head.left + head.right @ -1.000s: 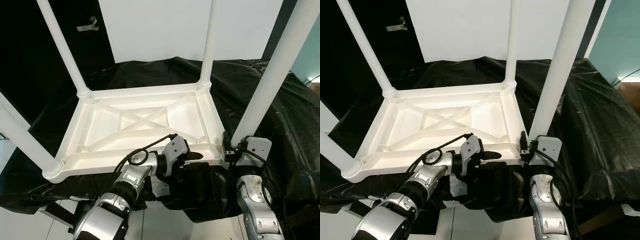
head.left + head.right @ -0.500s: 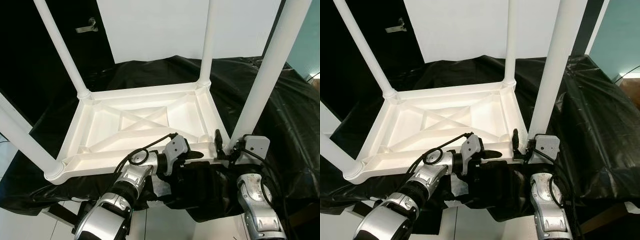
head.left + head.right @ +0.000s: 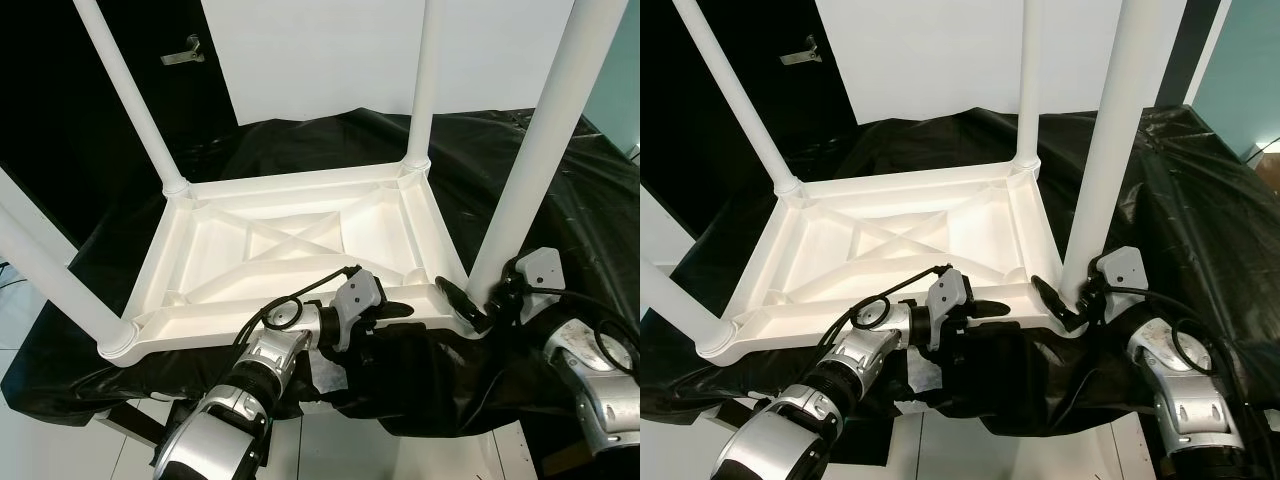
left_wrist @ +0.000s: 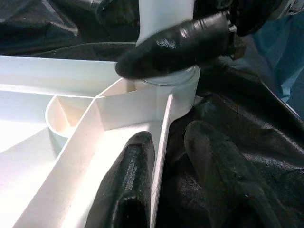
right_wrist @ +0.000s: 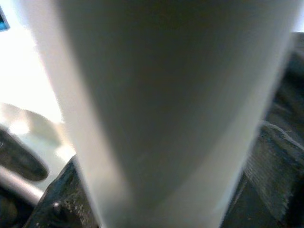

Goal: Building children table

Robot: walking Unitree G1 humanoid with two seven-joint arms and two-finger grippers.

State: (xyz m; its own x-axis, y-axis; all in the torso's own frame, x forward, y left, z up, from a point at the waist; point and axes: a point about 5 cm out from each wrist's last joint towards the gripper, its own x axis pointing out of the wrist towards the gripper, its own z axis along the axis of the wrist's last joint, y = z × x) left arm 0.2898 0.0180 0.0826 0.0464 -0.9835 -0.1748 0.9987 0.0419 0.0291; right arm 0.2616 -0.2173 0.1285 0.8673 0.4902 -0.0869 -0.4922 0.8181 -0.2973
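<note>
A white children's table (image 3: 290, 187) lies upside down on a black cloth, its legs pointing up. My left gripper (image 3: 395, 311) is open astride the near rim: in the left wrist view one finger (image 4: 126, 190) sits inside the rim wall (image 4: 159, 152) and the other outside. My right gripper (image 3: 470, 300) is around the foot of the near right leg (image 3: 525, 170), one black finger (image 4: 175, 45) lying across the leg's base and the other hidden behind it. The same leg (image 5: 166, 109) stands very close in the right wrist view.
The far left leg (image 3: 130, 100), far right leg (image 3: 425, 90) and near left leg (image 3: 50, 270) stand tall around the work area. Black cloth (image 3: 580, 170) drapes over the support to the floor (image 3: 40, 450). A white panel (image 3: 320, 60) stands behind.
My right arm has swung out to the right, and one of its fingers has come round to the front of the near right leg's base. The left gripper has stayed on the rim.
</note>
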